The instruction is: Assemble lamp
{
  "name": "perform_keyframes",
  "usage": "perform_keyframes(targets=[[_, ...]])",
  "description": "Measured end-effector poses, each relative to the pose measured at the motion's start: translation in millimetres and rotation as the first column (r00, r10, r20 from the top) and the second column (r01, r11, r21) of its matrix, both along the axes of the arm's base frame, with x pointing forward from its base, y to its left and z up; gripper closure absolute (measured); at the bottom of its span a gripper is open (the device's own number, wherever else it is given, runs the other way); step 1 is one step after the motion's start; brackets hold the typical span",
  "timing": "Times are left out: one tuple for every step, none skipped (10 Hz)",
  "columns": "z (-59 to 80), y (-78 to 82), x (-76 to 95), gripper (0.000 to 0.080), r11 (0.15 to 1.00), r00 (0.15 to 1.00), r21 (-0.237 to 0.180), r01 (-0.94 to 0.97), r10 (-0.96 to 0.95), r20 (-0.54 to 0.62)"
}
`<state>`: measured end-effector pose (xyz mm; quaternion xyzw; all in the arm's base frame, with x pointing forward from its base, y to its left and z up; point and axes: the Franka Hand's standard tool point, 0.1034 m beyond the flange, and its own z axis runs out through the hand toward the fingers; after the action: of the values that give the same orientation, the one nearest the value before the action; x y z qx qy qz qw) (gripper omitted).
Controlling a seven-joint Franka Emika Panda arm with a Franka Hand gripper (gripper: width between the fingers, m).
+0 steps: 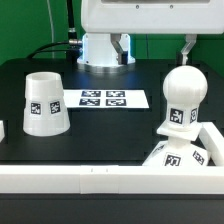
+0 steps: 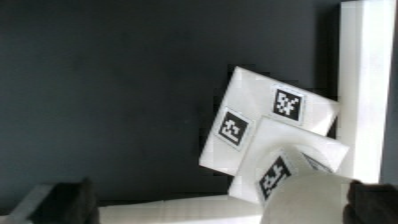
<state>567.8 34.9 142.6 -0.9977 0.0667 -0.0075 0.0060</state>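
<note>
- Exterior view: bulb [image 1: 183,98] upright on base [image 1: 178,152], at that view's right, hard against border bar [image 1: 100,177]; shade [image 1: 44,104] well apart on counter [image 1: 110,125], left. Hand seen here above bulb.
- Wrist view: hand [image 2: 210,203] spread wide, empty; base [image 2: 267,125] and bulb [image 2: 302,185] off to the lower right, tilted, near one finger.

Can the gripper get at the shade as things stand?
Probably yes. The shade stands alone on the black table, mouth down, with nothing around or above it. The gripper hangs raised above the bulb.
</note>
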Motion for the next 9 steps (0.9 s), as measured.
perform_keyframes(targets=[[-3.5,-16.0,-13.6,0.01,0.998,0.998,0.002,-0.07,0.07,0.0],[-4.4,-35.3,-28.8,0.01,0.993,0.993,0.0,-0.118,0.118,-0.011],[-4.0,-56.1,-40.8,0.01,0.989,0.988,-0.001,-0.151,0.151,-0.02],[-4.4,-77.1,-48.6,0.01,0.985,0.985,0.002,-0.173,0.173,-0.024],[-4.5,-93.0,-51.4,0.01,0.986,0.986,0.001,-0.167,0.167,-0.026],[-5.0,-92.0,-51.3,0.01,0.987,0.986,0.001,-0.162,0.162,-0.027],[-5.4,-89.7,-51.2,0.01,0.986,0.985,0.001,-0.169,0.169,-0.027],[-5.6,-89.9,-51.3,0.01,0.986,0.985,0.002,-0.169,0.169,-0.028],[-6.8,-92.6,-52.8,0.01,0.983,0.983,0.006,-0.183,0.183,-0.027]])
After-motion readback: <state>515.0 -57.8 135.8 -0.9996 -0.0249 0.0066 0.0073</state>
